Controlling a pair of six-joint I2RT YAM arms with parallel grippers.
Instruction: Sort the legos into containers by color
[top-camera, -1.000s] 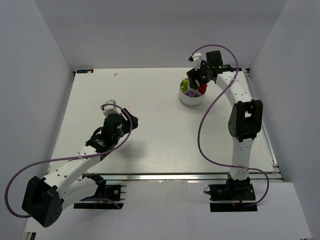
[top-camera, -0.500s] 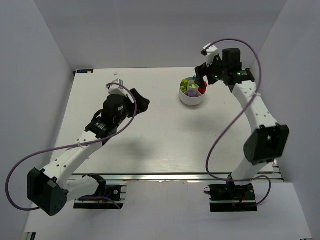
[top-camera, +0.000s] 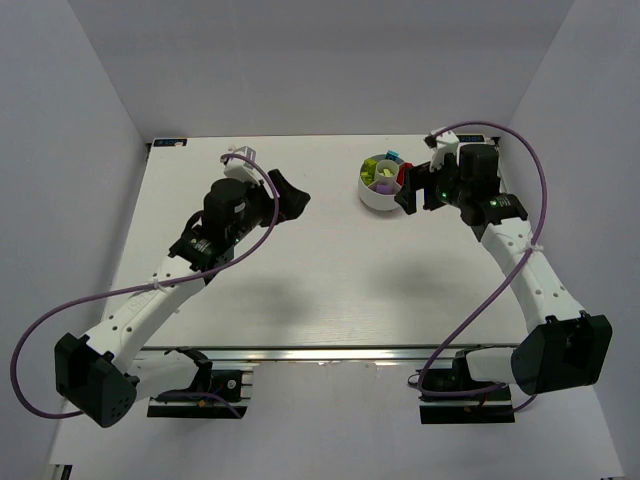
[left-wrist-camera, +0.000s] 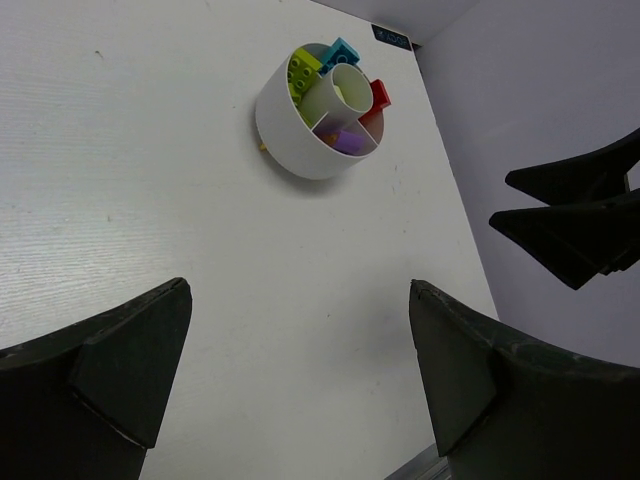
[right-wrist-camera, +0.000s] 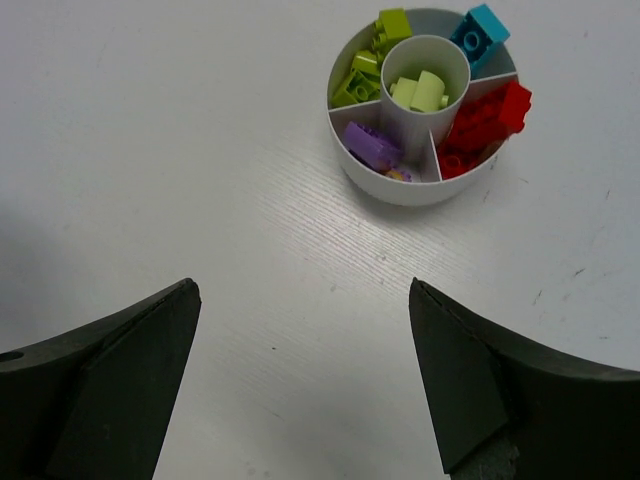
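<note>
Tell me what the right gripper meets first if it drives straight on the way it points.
Probably bare table just short of the white dish. The open right gripper angles downward; depth is unclear, so it could clip the dish's near wall instead.

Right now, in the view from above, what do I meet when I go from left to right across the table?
left gripper → white dish → right gripper, which is close to the right edge of the dish
</note>
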